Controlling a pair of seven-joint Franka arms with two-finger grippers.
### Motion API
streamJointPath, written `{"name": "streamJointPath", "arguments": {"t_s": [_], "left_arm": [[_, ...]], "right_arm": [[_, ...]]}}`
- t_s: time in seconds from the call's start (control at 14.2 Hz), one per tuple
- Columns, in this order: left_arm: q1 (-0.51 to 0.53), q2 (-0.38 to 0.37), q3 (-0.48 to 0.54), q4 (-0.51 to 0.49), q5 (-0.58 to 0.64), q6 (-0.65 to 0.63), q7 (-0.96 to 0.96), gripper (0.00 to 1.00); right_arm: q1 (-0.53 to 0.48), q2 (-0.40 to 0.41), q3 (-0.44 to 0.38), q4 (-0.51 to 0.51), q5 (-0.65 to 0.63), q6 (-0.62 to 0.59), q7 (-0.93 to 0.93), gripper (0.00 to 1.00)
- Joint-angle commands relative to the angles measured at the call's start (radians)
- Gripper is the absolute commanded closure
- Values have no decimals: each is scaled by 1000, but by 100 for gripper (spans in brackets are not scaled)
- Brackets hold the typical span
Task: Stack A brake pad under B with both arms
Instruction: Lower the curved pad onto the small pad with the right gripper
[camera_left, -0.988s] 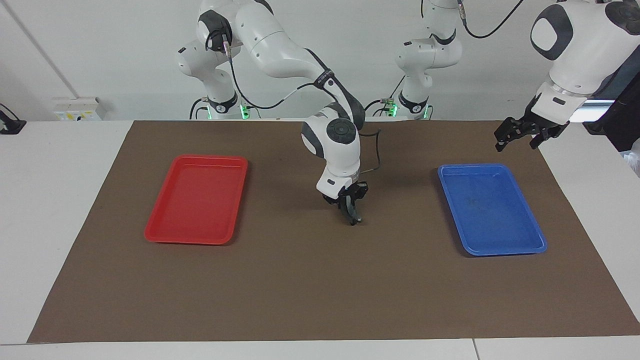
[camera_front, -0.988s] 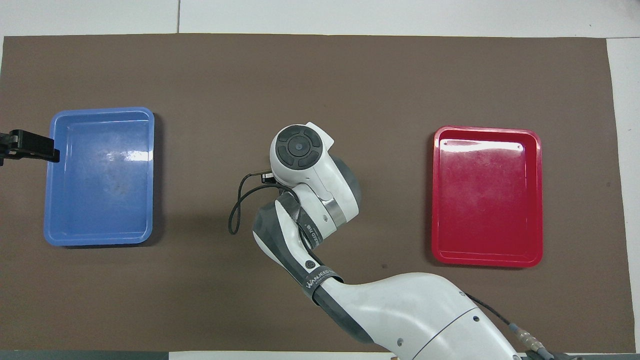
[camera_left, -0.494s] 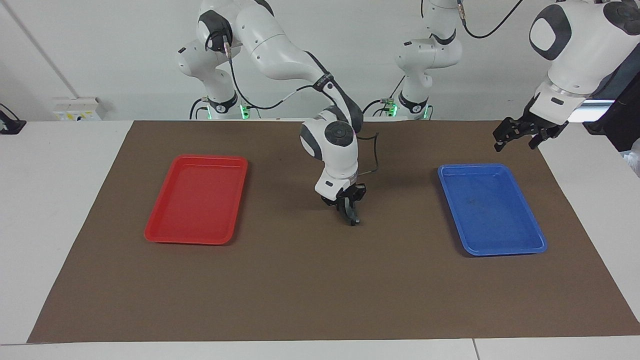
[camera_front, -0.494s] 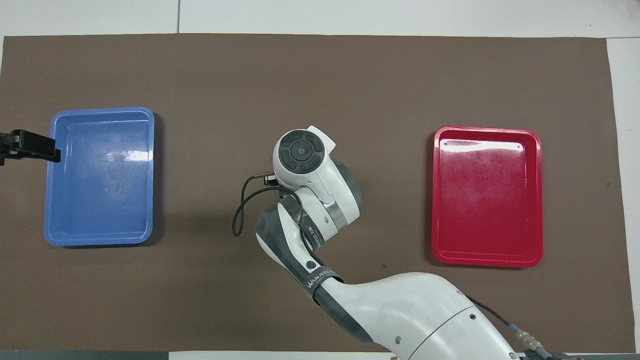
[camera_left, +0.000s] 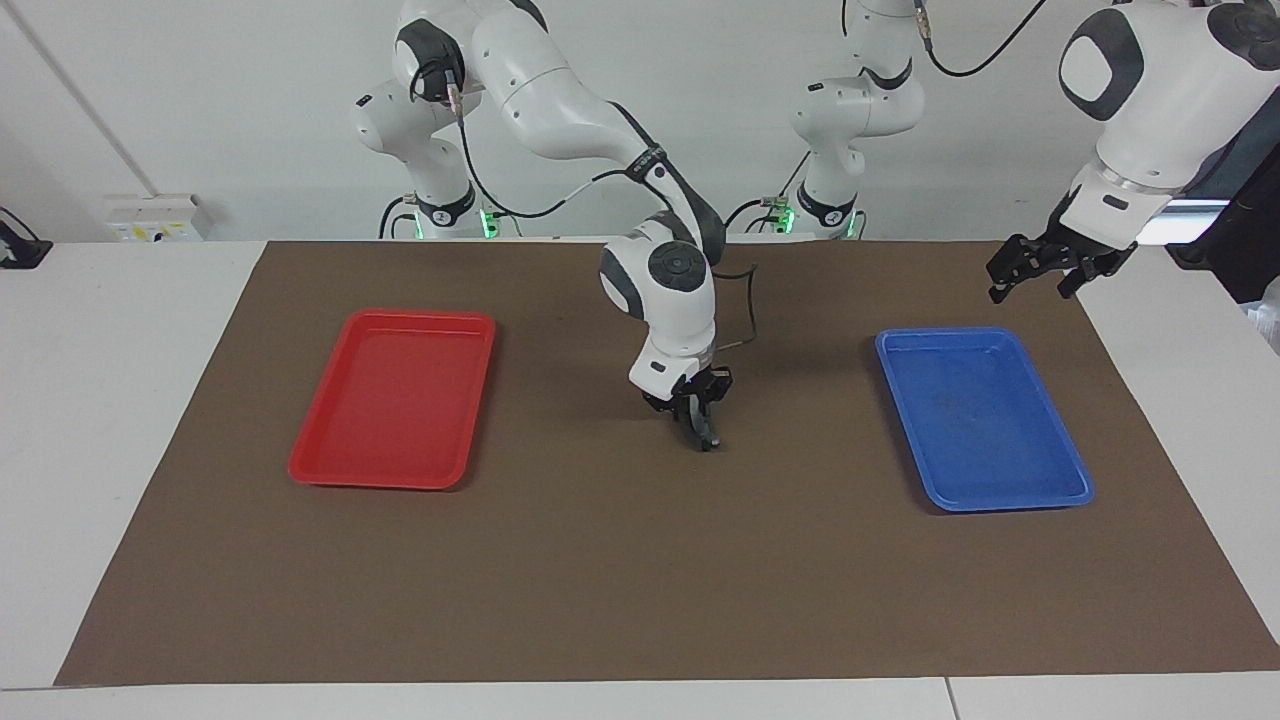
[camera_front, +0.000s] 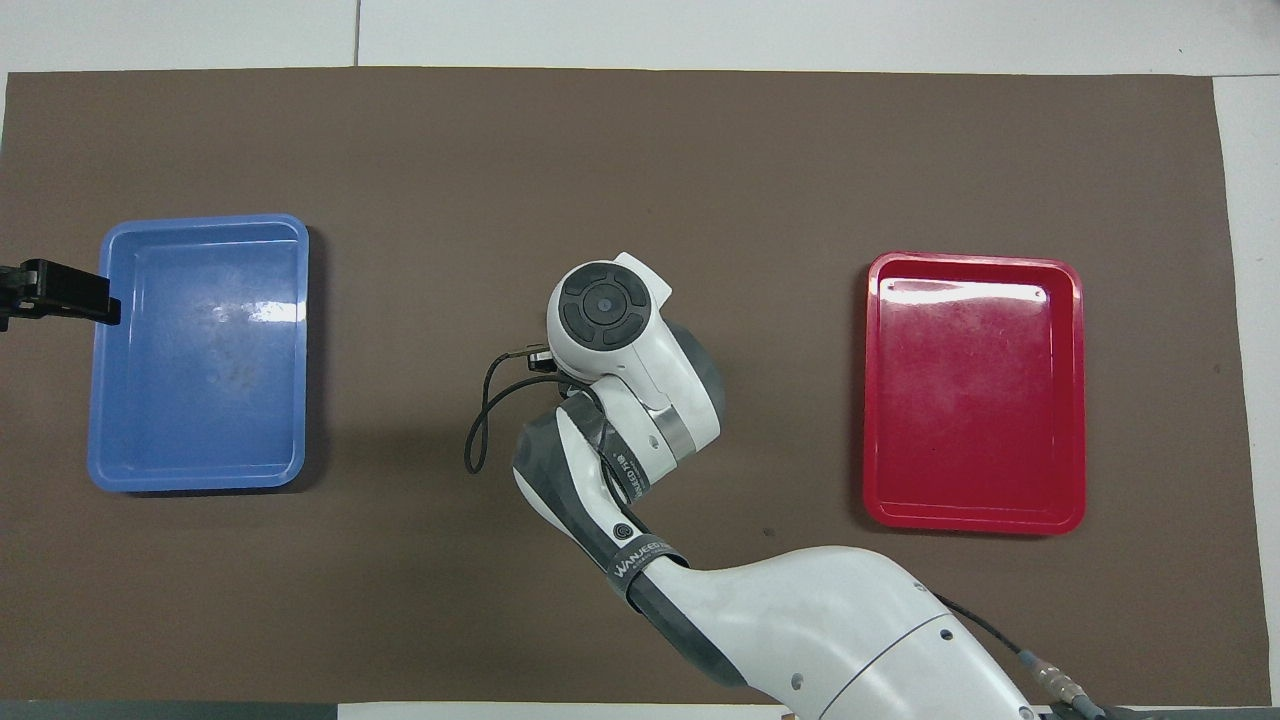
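Note:
My right gripper (camera_left: 697, 418) hangs low over the middle of the brown mat (camera_left: 640, 580), shut on a short dark grey pad, the A brake pad (camera_left: 707, 436). The pad is held on edge, pointing down, with its lower tip at or just above the mat. In the overhead view the right arm's wrist (camera_front: 603, 305) covers both gripper and pad. My left gripper (camera_left: 1035, 270) waits, open with nothing in it, in the air by the blue tray's outer side; its fingers (camera_front: 62, 295) show at the tray's edge. B is out of view.
A red tray (camera_left: 395, 480) lies toward the right arm's end of the mat and a blue tray (camera_left: 1000, 500) toward the left arm's end, with nothing in either. A black cable (camera_front: 478, 425) loops beside the right wrist.
The right arm's wrist has hardly moved, still gripping the pad. The left gripper has hardly moved.

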Motion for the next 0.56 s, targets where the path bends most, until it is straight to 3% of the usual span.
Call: {"name": "streamJointPath", "arguments": {"t_s": [0.0,0.07,0.14,0.35,0.49], "left_arm": [[10,-1,-2,3,4,-13,9,0],[10,-1,-2,3,4,-13,9,0],[10,-1,-2,3,4,-13,8,0],[13,-1,-1,3,4,-18,8,0],[15,-1,-1,3,4,-19,9,0]], "right_arm": [[1,-16,2,-40,21,35,-9,81],[3,-16,2,-40,20,33,-7,49],[3,-16,2,-37,18,32,-6,0],[18,-25,0,-12,4,7,-4,0],[9,-72,-9,-12,1,-22,-3,0]]}}
